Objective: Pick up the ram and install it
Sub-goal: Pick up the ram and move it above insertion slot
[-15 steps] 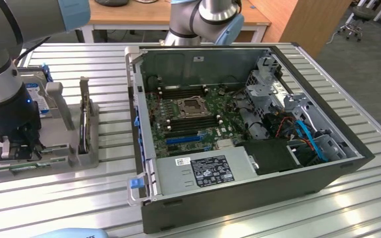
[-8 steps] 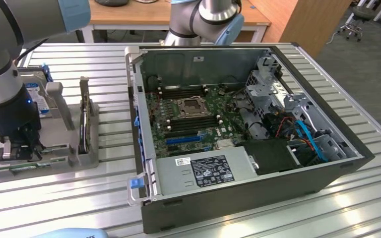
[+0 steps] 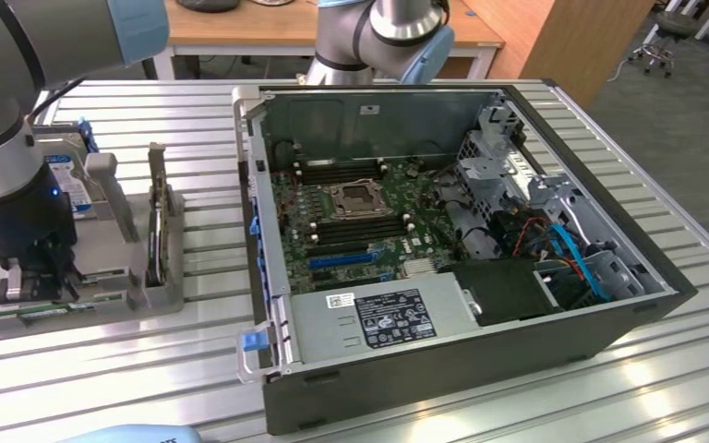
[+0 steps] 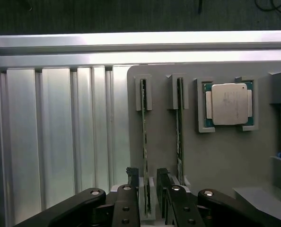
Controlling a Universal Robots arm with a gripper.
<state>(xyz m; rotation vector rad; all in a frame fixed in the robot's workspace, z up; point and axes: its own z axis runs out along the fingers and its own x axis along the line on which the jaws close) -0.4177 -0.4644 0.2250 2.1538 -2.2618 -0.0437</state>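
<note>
Straddling ram standing edge-up in holder slot, gripper released, jaws either side, not clamping

The tabletop is ribbed aluminium with a brushed, satin sheen that catches the light in bright bands. The holder on it looks like smooth, matt grey plastic. The ram is a dull green circuit board seen edge-on, and the CPU chip has a brushed silver metal lid. The fingers are black with a faint gloss and bright metal screws. The computer case is bare grey sheet metal inside and matt dark outside, with blue plastic clips.
</note>
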